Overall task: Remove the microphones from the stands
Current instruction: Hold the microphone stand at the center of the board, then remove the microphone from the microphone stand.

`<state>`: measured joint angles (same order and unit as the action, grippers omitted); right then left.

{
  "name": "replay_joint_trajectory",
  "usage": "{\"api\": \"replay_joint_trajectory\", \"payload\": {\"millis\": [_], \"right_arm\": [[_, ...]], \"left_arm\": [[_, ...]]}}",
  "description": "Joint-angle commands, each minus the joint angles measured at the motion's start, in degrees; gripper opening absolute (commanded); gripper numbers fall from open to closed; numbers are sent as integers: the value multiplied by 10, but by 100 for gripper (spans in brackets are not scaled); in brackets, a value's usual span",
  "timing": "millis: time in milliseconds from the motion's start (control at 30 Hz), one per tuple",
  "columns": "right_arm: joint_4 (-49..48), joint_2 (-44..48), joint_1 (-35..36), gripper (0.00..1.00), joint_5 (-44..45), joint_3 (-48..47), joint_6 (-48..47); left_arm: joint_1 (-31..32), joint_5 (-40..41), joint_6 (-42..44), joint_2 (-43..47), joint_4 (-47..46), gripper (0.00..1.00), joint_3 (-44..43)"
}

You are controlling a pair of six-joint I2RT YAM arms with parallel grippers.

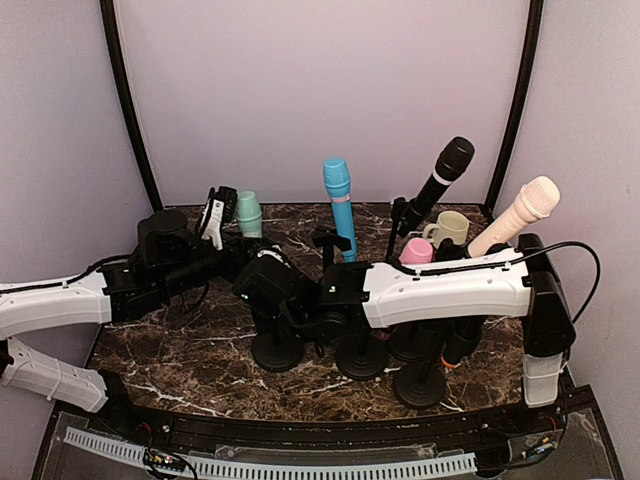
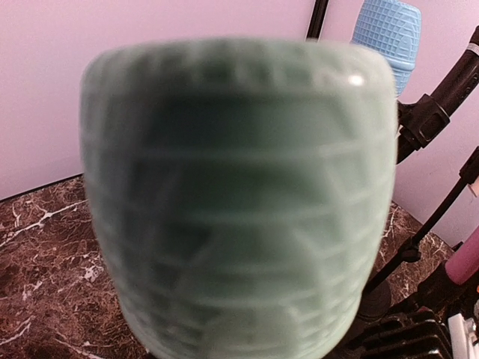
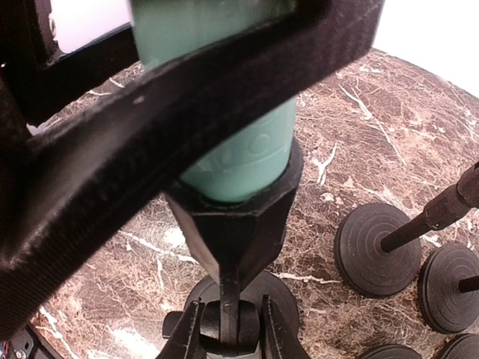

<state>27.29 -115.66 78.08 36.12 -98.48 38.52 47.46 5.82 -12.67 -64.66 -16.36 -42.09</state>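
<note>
A pale green microphone (image 1: 247,212) sits upright in the black clip of its stand (image 1: 277,352) at the table's left middle. Its head fills the left wrist view (image 2: 239,194) and hides my left fingers there. My left gripper (image 1: 228,213) is at the microphone, and a black finger (image 3: 187,112) crosses the green body (image 3: 239,149) in the right wrist view. The body is still seated in the clip (image 3: 236,224). My right gripper (image 3: 228,336) is shut on the stand's joint just below the clip, a finger on each side; it also shows in the top view (image 1: 275,290).
Other microphones stand to the right: blue (image 1: 338,190), pink (image 1: 415,250), black (image 1: 445,170) and cream (image 1: 525,210). A cream mug (image 1: 452,228) is behind them. Round stand bases (image 3: 378,247) crowd the marble table (image 1: 180,350) to the right of the gripped stand.
</note>
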Motion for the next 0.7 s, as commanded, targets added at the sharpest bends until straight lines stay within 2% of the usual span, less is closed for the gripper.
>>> {"api": "replay_joint_trajectory", "payload": {"millis": [0,667], "right_arm": [[18,-3,-2,0,-19,18,-7],[21,2,-2,0,-23,28,-2]], "left_arm": [[2,-11,11,4,-38,0,-52],[-39,-56,-7,21,-42,0,-66]]}}
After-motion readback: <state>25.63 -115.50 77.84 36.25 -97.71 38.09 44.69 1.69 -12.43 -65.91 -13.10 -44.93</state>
